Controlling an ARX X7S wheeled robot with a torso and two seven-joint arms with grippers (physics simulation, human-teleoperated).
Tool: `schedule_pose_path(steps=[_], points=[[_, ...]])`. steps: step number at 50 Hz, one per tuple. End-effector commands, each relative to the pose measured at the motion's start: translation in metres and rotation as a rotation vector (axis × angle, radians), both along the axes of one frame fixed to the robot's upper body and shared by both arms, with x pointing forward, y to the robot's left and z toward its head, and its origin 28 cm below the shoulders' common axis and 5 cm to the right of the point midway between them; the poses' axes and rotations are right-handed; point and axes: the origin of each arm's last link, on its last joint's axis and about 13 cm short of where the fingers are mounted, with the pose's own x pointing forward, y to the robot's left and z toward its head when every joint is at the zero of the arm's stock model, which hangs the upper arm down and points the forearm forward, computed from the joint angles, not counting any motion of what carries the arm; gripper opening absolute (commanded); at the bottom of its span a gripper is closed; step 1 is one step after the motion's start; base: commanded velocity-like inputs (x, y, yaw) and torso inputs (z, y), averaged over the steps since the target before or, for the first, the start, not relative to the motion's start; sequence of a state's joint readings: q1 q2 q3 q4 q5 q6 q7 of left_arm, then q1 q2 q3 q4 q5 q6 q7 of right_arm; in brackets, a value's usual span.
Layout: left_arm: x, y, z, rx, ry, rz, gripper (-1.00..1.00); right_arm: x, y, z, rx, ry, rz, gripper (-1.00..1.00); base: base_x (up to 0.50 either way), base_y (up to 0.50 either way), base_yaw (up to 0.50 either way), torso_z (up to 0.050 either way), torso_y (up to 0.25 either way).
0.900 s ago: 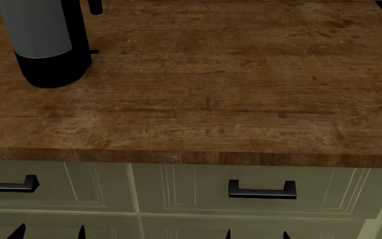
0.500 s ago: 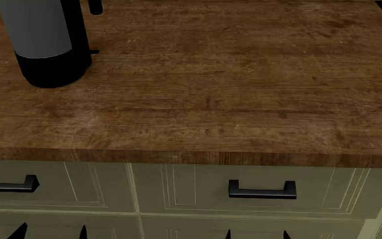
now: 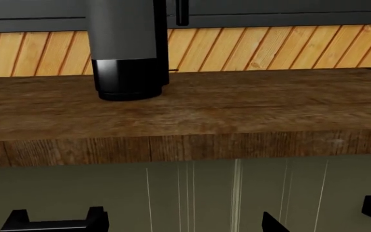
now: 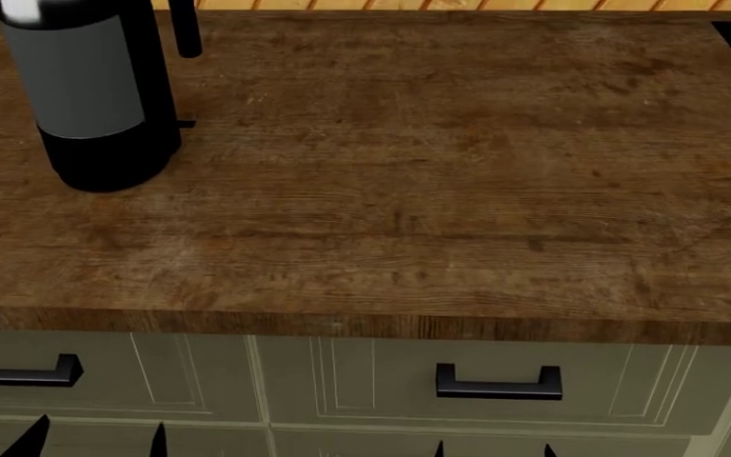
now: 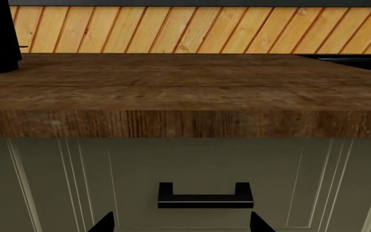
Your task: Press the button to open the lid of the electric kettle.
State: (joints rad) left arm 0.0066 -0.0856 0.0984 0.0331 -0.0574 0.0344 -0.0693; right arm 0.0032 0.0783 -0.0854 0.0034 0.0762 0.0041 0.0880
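Your electric kettle [image 4: 92,90] stands upright on the bench [image 4: 442,190], toward its far left corner in the head view. It has a matte grey body over a black base, a black handle [image 4: 186,29] on its right side, and a small black tab [image 4: 186,124] near the base. Its top is cut off from view.

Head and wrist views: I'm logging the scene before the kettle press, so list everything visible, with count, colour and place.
electric kettle: one, grey body with black base and handle, upright at the counter's far left
countertop: one, brown wood, spanning the head view
drawer fronts: several, pale olive, below the countertop
drawer handles: two in the head view, black, on the drawer fronts
wall panelling: slanted light wood planks, behind the counter
left gripper: black fingertips at bottom edge, apart
right gripper: black fingertips at bottom edge, apart
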Motion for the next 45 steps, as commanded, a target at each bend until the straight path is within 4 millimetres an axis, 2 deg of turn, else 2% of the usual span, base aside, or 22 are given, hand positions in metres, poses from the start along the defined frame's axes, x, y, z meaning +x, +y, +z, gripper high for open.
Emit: schedule_pose_path(steps=[1,10,17,20,22,24,26,27,28,29,33,34,36,38,42,45], points=[[0.0,0.0,0.0,0.001,-0.006,-0.012,1.0,0.0,0.0,-0.001,-0.001,0.004,0.001,1.0,0.0,0.0,0.0,0.05,0.0],[-0.001,-0.001,0.001,-0.001,-0.009,-0.019,1.0,0.0,0.0,0.0,-0.021,0.004,0.005,1.0,0.0,0.0,0.0,0.05,0.0],[0.0,0.0,0.002,-0.027,0.017,0.018,1.0,0.002,0.0,-0.003,0.016,0.025,-0.014,1.0,0.0,0.0,0.0,0.0,0.0],[0.0,0.0,0.005,-0.036,0.017,0.031,1.0,0.001,0.001,0.007,0.027,0.011,-0.035,1.0,0.0,0.0,0.0,0.0,0.0],[-0.006,-0.001,0.02,-0.078,0.024,0.041,1.0,0.003,0.002,0.027,0.019,-0.005,-0.04,1.0,0.0,0.0,0.0,0.0,0.0],[-0.01,-0.003,0.047,-0.085,0.011,0.027,1.0,0.005,0.002,0.051,0.004,-0.007,-0.032,1.0,0.0,0.0,0.0,0.0,0.0],[-0.011,-0.004,0.064,-0.086,0.031,0.008,1.0,0.007,0.001,0.07,-0.013,-0.004,-0.042,1.0,0.0,0.0,0.0,0.0,0.0],[-0.011,-0.005,0.083,-0.091,0.024,-0.001,1.0,0.009,-0.001,0.087,-0.022,0.003,-0.075,1.0,0.0,0.0,0.0,0.0,0.0],[-0.011,-0.005,0.089,-0.09,0.025,0.001,1.0,0.009,-0.001,0.095,-0.024,-0.002,-0.067,1.0,0.0,0.0,0.0,0.0,0.0],[-0.012,-0.006,0.104,-0.087,0.014,-0.005,1.0,0.011,-0.001,0.112,-0.036,-0.019,-0.076,1.0,0.0,0.0,0.0,0.0,0.0],[-0.012,-0.007,0.137,-0.061,0.03,-0.013,1.0,0.008,-0.002,0.148,-0.022,-0.052,-0.066,1.0,0.0,0.0,0.0,0.0,0.0],[-0.011,-0.008,0.143,-0.052,0.035,-0.018,1.0,0.005,-0.001,0.154,-0.025,-0.009,-0.1,1.0,0.0,0.0,0.0,0.0,0.0],[-0.011,-0.01,0.154,-0.011,0.042,-0.036,1.0,0.0,0.0,0.165,-0.086,-0.032,-0.06,1.0,0.0,0.0,0.0,0.0,0.0],[-0.013,-0.009,0.165,-0.003,0.053,-0.042,1.0,-0.007,-0.001,0.176,-0.064,-0.04,-0.062,1.0,0.0,0.0,0.0,0.0,0.0],[-0.021,-0.011,0.172,0.018,0.056,-0.052,1.0,-0.017,-0.003,0.175,-0.061,-0.035,-0.058,1.0,0.0,0.0,0.0,0.0,0.0],[-0.021,-0.008,0.171,0.04,0.062,-0.04,1.0,-0.018,-0.005,0.182,-0.116,-0.056,-0.072,1.0,0.0,0.0,0.0,0.0,0.0]])
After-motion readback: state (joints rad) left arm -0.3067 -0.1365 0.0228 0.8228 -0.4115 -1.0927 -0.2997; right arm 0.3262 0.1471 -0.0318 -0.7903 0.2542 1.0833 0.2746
